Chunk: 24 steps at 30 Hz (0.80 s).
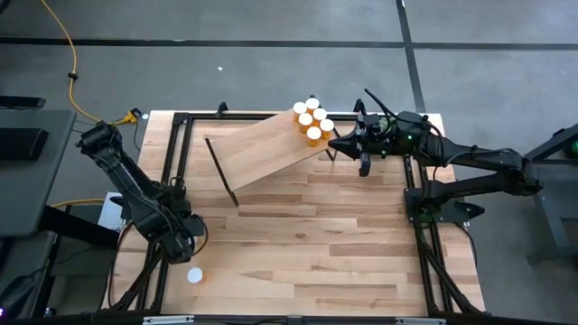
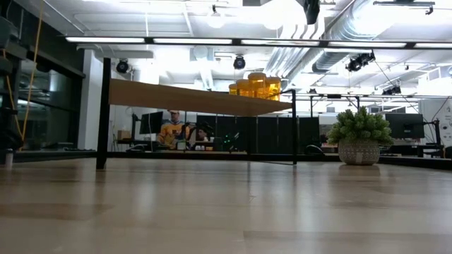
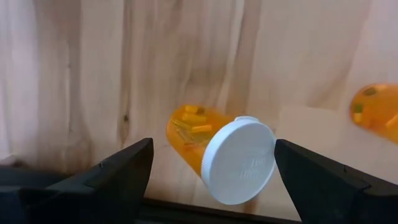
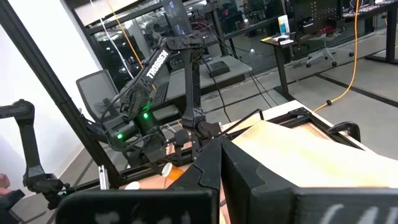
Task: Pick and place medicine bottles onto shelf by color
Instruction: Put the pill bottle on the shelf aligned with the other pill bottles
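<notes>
The shelf is a light-wood plank on thin black legs at the table's far middle. Several orange medicine bottles with white caps stand on its right end and also show in the low view. One bottle stands upright on the table at the near left, white cap toward my left gripper. My left gripper is open just above it, one finger on either side, not touching. Another bottle is beside it. My right gripper is shut and empty beside the shelf's right end.
A fuzzy green plant in a pot stands at the back right. Black frame rails run along the table's left and right sides. Bare tabletop lies between the shelf and the near edge. People sit in the room behind.
</notes>
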Available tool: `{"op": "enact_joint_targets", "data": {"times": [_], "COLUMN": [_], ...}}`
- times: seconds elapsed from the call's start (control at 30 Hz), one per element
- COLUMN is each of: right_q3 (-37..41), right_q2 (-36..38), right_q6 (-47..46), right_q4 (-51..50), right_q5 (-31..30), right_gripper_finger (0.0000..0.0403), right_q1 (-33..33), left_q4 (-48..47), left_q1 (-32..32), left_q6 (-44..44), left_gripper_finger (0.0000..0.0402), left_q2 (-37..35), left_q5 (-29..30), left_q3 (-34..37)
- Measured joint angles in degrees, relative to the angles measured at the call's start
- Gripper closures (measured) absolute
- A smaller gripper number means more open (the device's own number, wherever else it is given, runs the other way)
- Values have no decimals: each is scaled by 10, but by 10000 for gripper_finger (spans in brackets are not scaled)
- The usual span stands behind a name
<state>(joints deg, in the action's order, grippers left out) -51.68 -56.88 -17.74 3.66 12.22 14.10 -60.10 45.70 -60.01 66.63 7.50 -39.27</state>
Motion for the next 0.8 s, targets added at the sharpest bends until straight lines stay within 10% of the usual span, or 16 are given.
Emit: {"op": "enact_joint_targets", "data": {"times": [0.8], "right_q3": [0], "right_q2": [0], "right_q6": [-2], "right_q4": [0], "right_q5": [0], "right_gripper_finger": [403], "right_q1": [0], "left_q4": [-59], "left_q1": [-64], "left_q6": [16], "left_gripper_finger": [76], "left_q2": [-56], "left_q5": [13], "left_q3": [-5]}}
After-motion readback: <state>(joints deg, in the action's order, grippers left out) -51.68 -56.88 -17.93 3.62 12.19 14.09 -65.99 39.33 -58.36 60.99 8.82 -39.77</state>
